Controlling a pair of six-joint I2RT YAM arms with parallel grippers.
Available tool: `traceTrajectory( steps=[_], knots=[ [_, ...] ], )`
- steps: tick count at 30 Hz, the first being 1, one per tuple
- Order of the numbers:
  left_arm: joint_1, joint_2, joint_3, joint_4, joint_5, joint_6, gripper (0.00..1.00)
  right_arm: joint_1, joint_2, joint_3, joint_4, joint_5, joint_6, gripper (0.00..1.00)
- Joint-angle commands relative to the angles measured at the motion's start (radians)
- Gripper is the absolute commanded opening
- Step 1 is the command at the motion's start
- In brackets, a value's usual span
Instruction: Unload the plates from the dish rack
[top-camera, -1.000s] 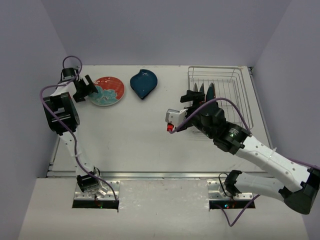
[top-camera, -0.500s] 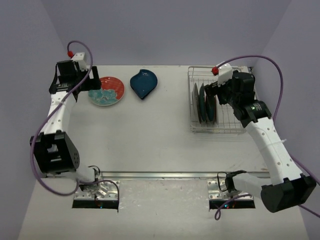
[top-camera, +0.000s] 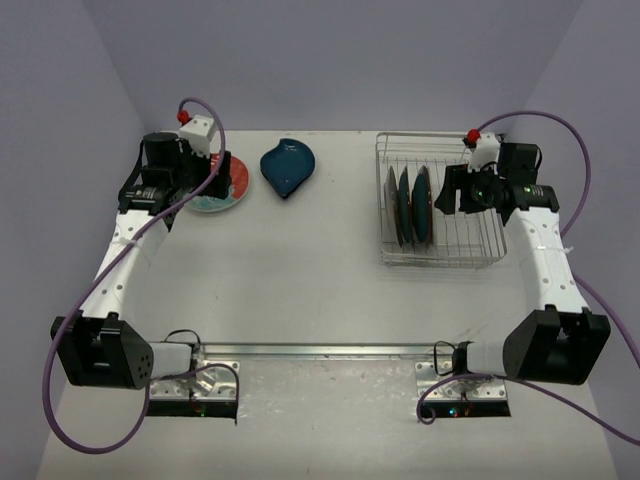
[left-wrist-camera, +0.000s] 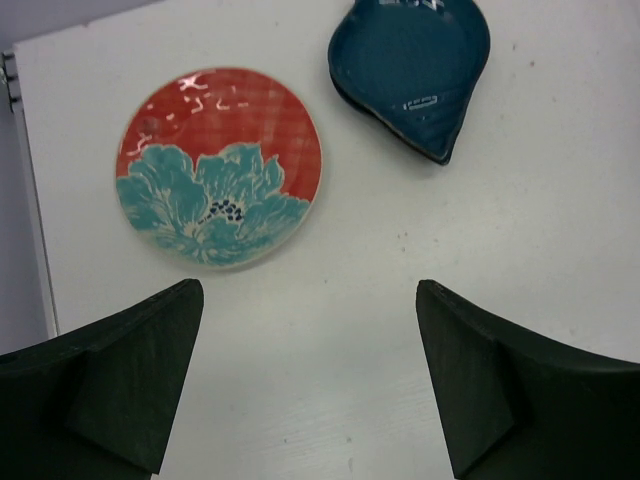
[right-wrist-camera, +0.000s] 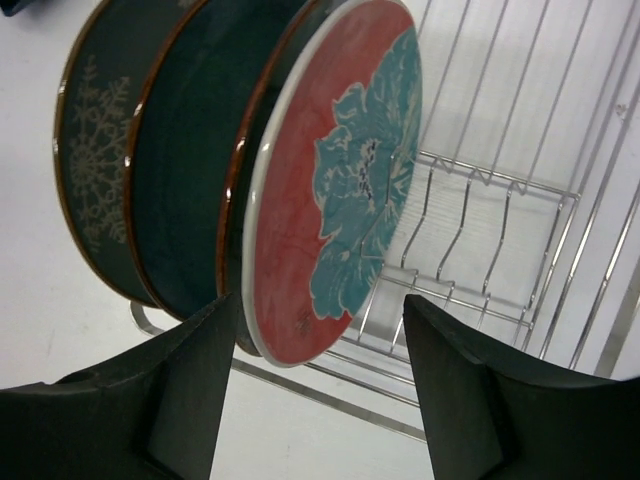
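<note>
Right gripper (right-wrist-camera: 318, 305) open, jaws either side of the round red-and-teal flowered ceramic plate (right-wrist-camera: 340, 190) — stiff, glossy, breakable, likely slippery — its rim not yet pinched; left gripper (left-wrist-camera: 310, 290) gapes empty.

Round red plate with teal flower (left-wrist-camera: 218, 165), dark blue leaf-shaped dish (left-wrist-camera: 412, 70), white table (left-wrist-camera: 350, 260), silvery wire rack (right-wrist-camera: 470, 176), white-rimmed red plate with teal bloom (right-wrist-camera: 340, 190), brown-edged glossy teal plate (right-wrist-camera: 185, 170), dark plate with pale snowflake-like tracery (right-wrist-camera: 95, 160)
</note>
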Motion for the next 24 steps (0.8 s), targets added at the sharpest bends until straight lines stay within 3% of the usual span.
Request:
traceTrajectory(
  steps=[1, 9, 15, 24],
  knots=[
    [-0.011, -0.010, 0.003, 0.006, -0.017, 0.009, 0.85, -0.010, -0.028, 0.021, -0.005, -0.109, -0.034, 0.66],
    [-0.011, 0.008, 0.007, 0.008, -0.020, -0.012, 0.86, -0.011, -0.030, 0.015, -0.006, -0.104, -0.059, 0.64],
    [-0.011, 0.012, 0.012, 0.005, -0.021, -0.015, 0.86, -0.022, -0.016, 0.022, -0.005, -0.085, -0.079, 0.55],
    [-0.011, 0.018, 0.011, 0.005, -0.020, -0.029, 0.85, -0.028, 0.000, 0.021, -0.004, -0.097, -0.093, 0.51]
  ],
)
